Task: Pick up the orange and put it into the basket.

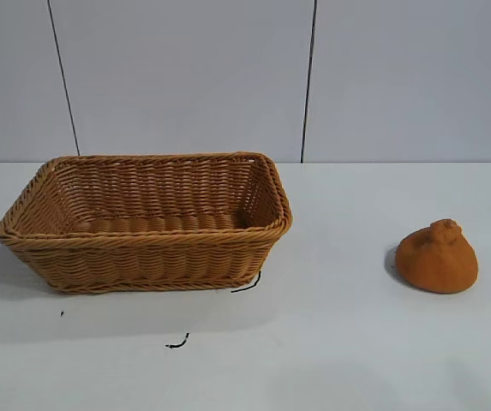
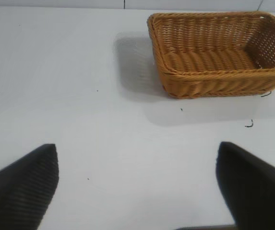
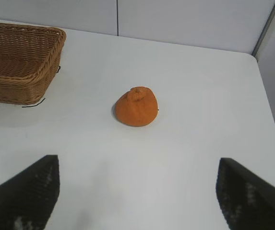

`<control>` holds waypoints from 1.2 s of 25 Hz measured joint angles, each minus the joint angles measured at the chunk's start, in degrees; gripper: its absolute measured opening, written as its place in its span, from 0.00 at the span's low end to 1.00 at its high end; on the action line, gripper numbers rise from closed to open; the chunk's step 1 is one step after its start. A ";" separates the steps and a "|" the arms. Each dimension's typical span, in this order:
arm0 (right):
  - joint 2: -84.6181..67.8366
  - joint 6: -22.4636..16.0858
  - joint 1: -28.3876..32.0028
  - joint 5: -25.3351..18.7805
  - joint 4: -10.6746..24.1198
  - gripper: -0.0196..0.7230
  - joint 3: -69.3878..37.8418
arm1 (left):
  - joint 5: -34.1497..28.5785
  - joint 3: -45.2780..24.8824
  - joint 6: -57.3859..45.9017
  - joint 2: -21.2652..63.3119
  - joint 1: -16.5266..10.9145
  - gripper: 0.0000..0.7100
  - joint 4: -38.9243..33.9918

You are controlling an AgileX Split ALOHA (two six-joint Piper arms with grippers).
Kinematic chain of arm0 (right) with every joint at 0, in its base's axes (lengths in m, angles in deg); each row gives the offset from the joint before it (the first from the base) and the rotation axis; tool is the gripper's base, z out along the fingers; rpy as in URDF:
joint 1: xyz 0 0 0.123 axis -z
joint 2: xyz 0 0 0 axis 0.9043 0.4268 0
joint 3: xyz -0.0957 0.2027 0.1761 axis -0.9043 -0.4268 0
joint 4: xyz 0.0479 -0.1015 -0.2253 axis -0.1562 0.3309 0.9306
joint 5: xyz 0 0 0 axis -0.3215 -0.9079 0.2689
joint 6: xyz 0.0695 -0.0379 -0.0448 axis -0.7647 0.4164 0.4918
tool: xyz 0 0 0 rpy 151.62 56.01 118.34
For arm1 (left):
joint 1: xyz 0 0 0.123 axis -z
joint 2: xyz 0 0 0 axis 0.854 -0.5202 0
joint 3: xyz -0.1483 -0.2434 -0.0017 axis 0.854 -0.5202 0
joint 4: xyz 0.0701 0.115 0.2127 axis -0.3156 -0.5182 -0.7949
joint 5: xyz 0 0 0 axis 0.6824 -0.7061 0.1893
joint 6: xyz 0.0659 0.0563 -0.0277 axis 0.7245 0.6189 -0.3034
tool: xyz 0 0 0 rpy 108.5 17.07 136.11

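The orange (image 1: 438,257) sits on the white table at the right, stem bump up; it also shows in the right wrist view (image 3: 136,107). The wicker basket (image 1: 146,253) stands at the left, empty; it shows in the left wrist view (image 2: 214,81) and at the edge of the right wrist view (image 3: 17,86). My right gripper (image 3: 137,163) is open and empty, well short of the orange. My left gripper (image 2: 137,153) is open and empty over bare table, away from the basket. Neither gripper shows in the exterior view.
Small black marks lie on the table (image 1: 331,342) near the basket's front corner (image 1: 247,284) and in front of it (image 1: 176,344). The table's far right edge and a wall panel show in the right wrist view (image 3: 267,96).
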 joint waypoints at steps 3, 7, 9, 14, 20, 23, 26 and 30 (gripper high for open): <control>0.00 0.00 0.00 0.00 -0.06 0.88 0.00 | 0.00 0.00 0.00 0.00 0.00 0.90 0.00; 0.00 0.00 0.00 0.00 -0.06 0.88 0.00 | 0.00 0.00 0.00 0.00 0.00 0.90 0.00; 0.00 0.00 0.00 0.19 -0.12 0.88 0.17 | 0.00 0.00 0.00 0.00 0.00 0.90 0.00; 6.23 0.00 0.00 1.83 -0.07 0.88 4.90 | 0.00 0.00 0.00 0.00 0.00 0.90 0.00; 26.34 -0.77 0.00 2.85 0.05 0.88 14.15 | -0.05 0.00 0.00 0.00 0.00 0.90 0.07; 38.05 -2.21 0.00 2.90 0.18 0.88 19.51 | -0.05 0.00 0.00 0.00 0.00 0.90 0.01; 50.75 -3.36 0.00 2.95 0.18 0.88 24.83 | -0.05 0.00 0.00 0.00 0.00 0.90 0.01; 66.55 -3.54 0.00 3.17 0.18 0.88 32.04 | -0.05 0.00 0.00 0.00 0.00 0.90 0.01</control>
